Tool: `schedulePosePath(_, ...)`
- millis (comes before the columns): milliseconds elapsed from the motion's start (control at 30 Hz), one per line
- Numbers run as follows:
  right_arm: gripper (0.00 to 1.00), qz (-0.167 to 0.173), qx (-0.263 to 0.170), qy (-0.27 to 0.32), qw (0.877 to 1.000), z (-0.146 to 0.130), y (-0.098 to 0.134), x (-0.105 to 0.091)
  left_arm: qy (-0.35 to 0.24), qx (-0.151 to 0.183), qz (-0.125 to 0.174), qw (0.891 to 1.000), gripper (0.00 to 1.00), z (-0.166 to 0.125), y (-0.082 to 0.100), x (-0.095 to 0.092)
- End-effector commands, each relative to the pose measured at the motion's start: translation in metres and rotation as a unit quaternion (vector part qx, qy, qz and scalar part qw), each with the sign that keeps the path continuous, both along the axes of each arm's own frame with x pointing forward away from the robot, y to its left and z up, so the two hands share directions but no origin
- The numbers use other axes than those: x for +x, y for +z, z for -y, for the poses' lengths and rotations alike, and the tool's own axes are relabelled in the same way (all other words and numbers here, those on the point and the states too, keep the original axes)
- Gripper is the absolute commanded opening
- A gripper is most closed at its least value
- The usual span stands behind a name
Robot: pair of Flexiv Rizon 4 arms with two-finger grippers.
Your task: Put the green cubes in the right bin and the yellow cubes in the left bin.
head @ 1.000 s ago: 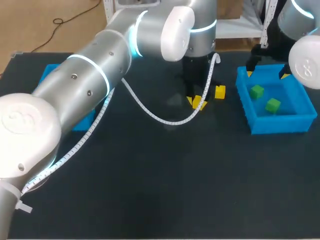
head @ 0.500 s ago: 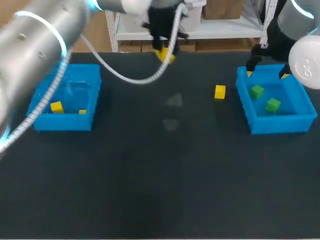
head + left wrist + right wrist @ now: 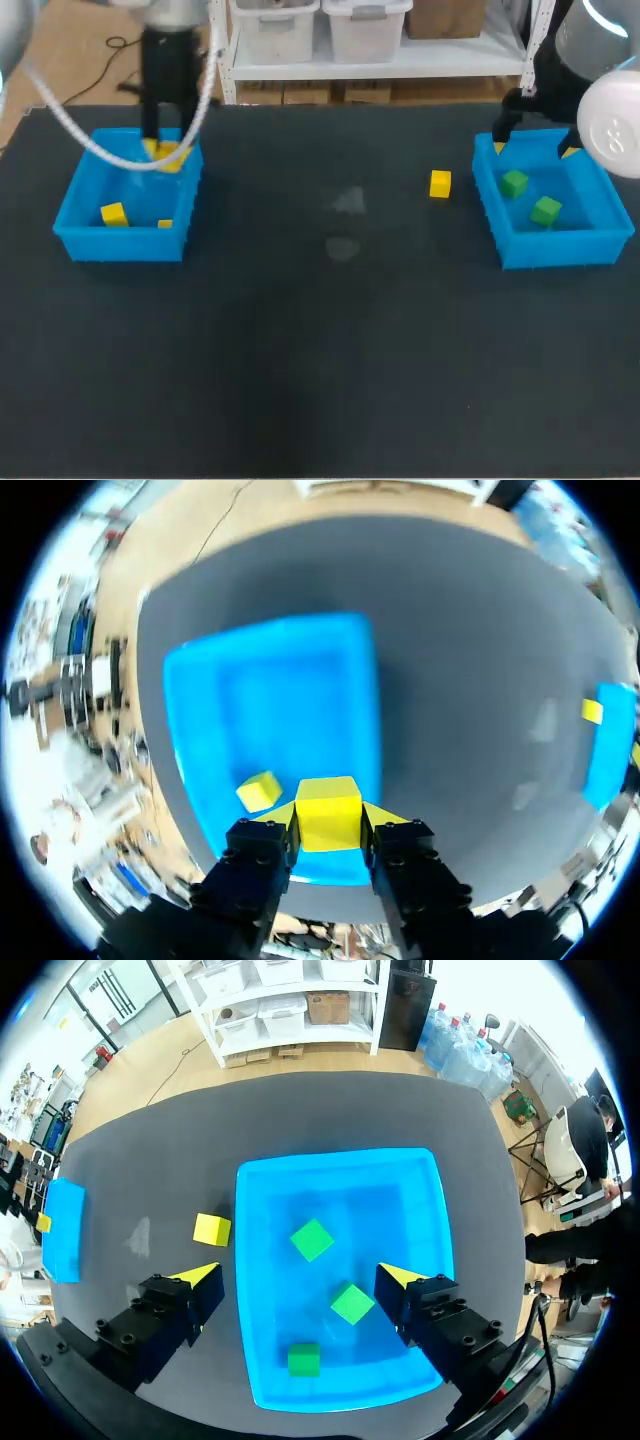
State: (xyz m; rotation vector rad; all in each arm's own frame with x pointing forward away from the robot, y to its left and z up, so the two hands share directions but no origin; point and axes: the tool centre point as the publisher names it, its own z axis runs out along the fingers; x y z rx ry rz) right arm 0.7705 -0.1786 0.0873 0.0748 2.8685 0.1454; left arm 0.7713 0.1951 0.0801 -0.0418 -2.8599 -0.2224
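My left gripper point(image 3: 165, 152) hangs over the far side of the left blue bin point(image 3: 120, 245), shut on a yellow cube point(image 3: 328, 810) that sits between its yellow tips. Two yellow cubes point(image 3: 113, 213) lie in that bin. Another yellow cube point(image 3: 440, 183) rests on the table just left of the right blue bin point(image 3: 560, 250). My right gripper point(image 3: 300, 1277) is open above the right bin point(image 3: 400, 1210), with three green cubes point(image 3: 312, 1239) lying below it.
The dark table mat point(image 3: 330, 340) stretches bare between the two bins and toward the near edge. The loose yellow cube point(image 3: 211, 1229) sits close to the right bin's outer wall, beside one of my right gripper's fingertips.
My left arm has swung from the table's middle, past the far edge, to above the left bin, carrying the yellow cube. The right arm has stayed still.
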Motion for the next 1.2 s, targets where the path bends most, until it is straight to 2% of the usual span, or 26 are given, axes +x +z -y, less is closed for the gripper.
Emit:
schedulePosePath(33,1.00,0.003,-0.001,-0.001,1.000,0.000,0.000,-0.003,-0.014,-0.035,0.246,0.969,0.00,-0.043,-0.003,-0.063)
schedulePosePath(100,1.00,0.003,-0.001,-0.001,1.000,0.000,0.000,-0.003,-0.014,-0.029,0.247,0.968,0.00,-0.046,-0.005,-0.063)
schedulePosePath(133,1.00,0.003,-0.001,-0.001,1.000,0.000,0.000,-0.003,-0.017,-0.023,0.249,0.968,0.10,-0.047,-0.005,-0.063)
schedulePosePath(167,1.00,0.003,-0.001,-0.001,1.000,0.000,0.000,-0.003,-0.018,-0.015,0.253,0.967,0.43,-0.047,-0.005,-0.063)
schedulePosePath(200,1.00,0.003,-0.001,-0.001,1.000,0.000,0.000,-0.003,-0.018,-0.012,0.257,0.966,1.00,-0.047,-0.005,-0.063)
schedulePosePath(300,1.00,0.003,-0.001,-0.001,1.000,0.000,0.000,-0.003,-0.018,-0.008,0.269,0.963,1.00,-0.043,-0.004,-0.062)
schedulePosePath(433,1.00,0.003,-0.001,-0.001,1.000,0.000,0.000,-0.003,-0.030,-0.017,0.299,0.953,1.00,-0.029,0.006,-0.057)
schedulePosePath(600,1.00,0.003,-0.001,-0.001,1.000,0.000,0.000,-0.003,-0.078,-0.050,0.357,0.930,1.00,0.009,0.033,-0.041)
schedulePosePath(733,1.00,0.003,-0.001,-0.001,1.000,0.000,0.000,-0.003,-0.131,-0.099,0.392,0.905,1.00,0.056,0.055,-0.027)
schedulePosePath(833,1.00,0.003,-0.001,-0.001,1.000,0.000,0.000,-0.003,-0.189,-0.131,0.402,0.886,1.00,0.100,0.061,-0.018)
schedulePosePath(1000,1.00,0.003,-0.001,-0.001,1.000,0.000,0.000,-0.003,-0.277,-0.171,0.402,0.856,1.00,0.171,0.053,-0.002)
schedulePosePath(1100,1.00,0.003,-0.001,-0.001,1.000,0.000,0.000,-0.003,-0.333,-0.203,0.396,0.831,1.00,0.210,0.044,0.006)
schedulePosePath(1167,1.00,0.003,-0.001,-0.001,1.000,0.000,0.000,-0.003,-0.370,-0.228,0.397,0.809,1.00,0.231,0.038,0.011)
schedulePosePath(1200,1.00,0.003,-0.001,-0.001,1.000,0.000,0.000,-0.003,-0.387,-0.230,0.398,0.799,1.00,0.242,0.035,0.013)
